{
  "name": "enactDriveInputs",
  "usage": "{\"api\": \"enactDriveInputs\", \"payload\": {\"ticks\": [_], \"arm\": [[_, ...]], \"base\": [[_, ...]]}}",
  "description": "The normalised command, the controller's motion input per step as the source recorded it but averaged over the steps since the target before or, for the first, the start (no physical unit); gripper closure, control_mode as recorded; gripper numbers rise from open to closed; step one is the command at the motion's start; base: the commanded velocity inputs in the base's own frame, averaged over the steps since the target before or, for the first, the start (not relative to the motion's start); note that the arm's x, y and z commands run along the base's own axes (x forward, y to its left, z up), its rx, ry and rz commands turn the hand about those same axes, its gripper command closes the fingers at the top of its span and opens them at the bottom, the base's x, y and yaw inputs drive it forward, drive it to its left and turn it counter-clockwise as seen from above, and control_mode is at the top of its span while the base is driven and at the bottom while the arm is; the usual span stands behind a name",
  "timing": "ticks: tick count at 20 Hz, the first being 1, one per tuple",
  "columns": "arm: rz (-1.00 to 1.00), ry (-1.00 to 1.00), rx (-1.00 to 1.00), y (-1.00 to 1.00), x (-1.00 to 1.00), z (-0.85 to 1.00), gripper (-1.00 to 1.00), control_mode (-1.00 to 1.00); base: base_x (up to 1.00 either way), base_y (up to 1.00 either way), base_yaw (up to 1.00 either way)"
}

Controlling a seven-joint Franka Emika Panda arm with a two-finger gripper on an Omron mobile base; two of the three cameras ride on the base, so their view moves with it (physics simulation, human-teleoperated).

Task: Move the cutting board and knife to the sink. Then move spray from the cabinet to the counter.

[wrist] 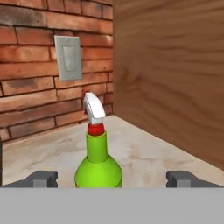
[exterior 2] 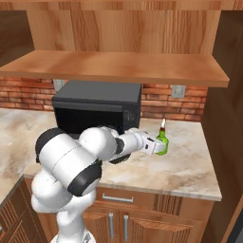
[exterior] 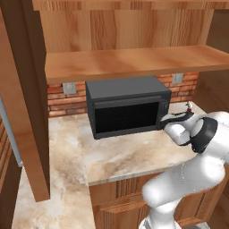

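Green spray point(wrist: 98, 168) upright between open jaws

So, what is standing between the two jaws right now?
The spray stands upright on the counter between the open jaws. The hand view shows a gap on each side, so neither jaw touches it. The right base view shows the gripper at the bottle.

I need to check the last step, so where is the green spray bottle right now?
The spray stands upright on the counter, right of the microwave near the brick wall; in the hand view it sits between the open gripper fingertips.
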Motion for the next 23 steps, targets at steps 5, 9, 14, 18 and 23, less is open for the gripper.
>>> {"api": "enactDriveInputs", "payload": {"ticks": [5,9,14,18,23], "arm": [[0.00,0.00,0.00,0.00,-0.93,1.00,-1.00,-1.00],[0.00,0.00,0.02,-0.05,-1.00,1.00,-1.00,-1.00],[-0.02,0.06,0.07,-0.13,-1.00,1.00,-1.00,-1.00],[0.00,0.12,0.09,-0.17,-1.00,1.00,-1.00,-1.00],[0.00,0.19,0.05,-0.07,-1.00,1.00,-1.00,-1.00]], "base": [[0.00,0.00,0.00],[0.00,0.00,0.00],[0.00,0.00,0.00],[0.00,0.00,0.00],[0.00,0.00,0.00]]}}
